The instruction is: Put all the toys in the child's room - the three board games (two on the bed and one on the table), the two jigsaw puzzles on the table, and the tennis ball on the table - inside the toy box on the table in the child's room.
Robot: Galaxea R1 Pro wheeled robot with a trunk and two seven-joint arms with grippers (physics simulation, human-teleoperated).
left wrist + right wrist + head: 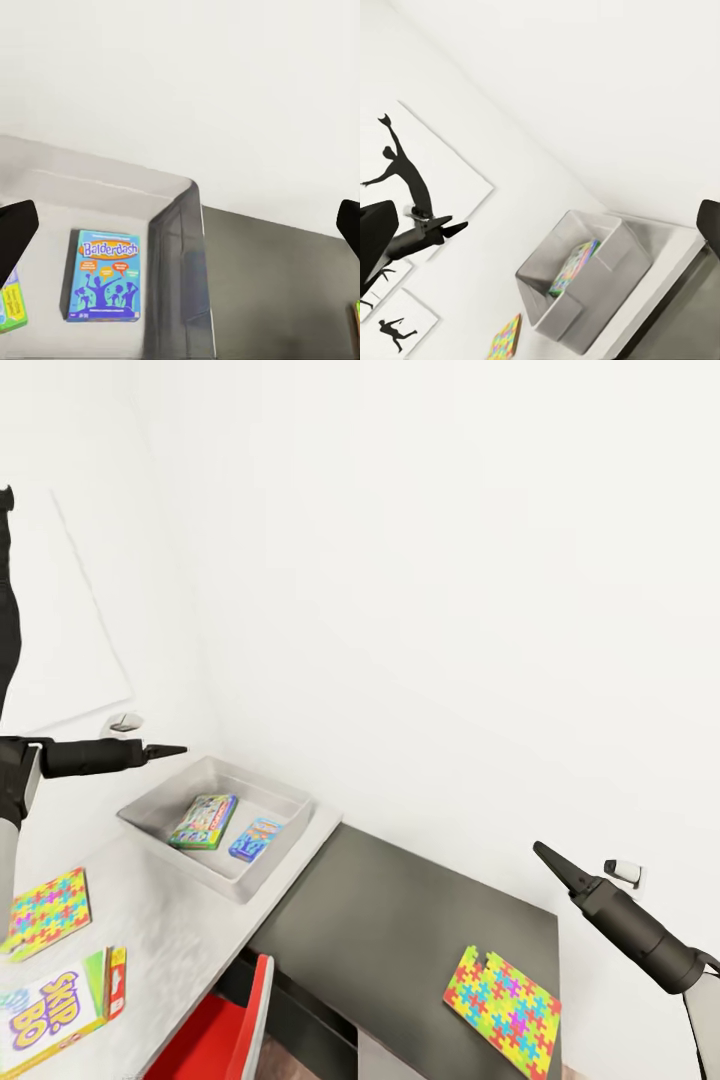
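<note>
White walls close in a corner where the pale tabletop [150, 950] carries the toy box [160, 805], already holding the Balderdash game [256, 838] and a green-covered game [204, 821]. Outside it lie the Skip-Bo game [60, 1005], one jigsaw puzzle [46, 912] near it, and another [503, 1010] on the dark lower section. Left hand [170, 751] hovers over the box, right hand [548, 857] above the dark section; both are empty, with the fingers seen apart in the wrist views. Collecting the remaining toys looks next, needing a low reach under a flat edge.

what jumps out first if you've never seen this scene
The grey toy box at the wall, with two bright game boxes lying inside. Then the colourful puzzle sheets: one on the dark lower desk section, another on the pale top beside a Skip-Bo box.
</note>
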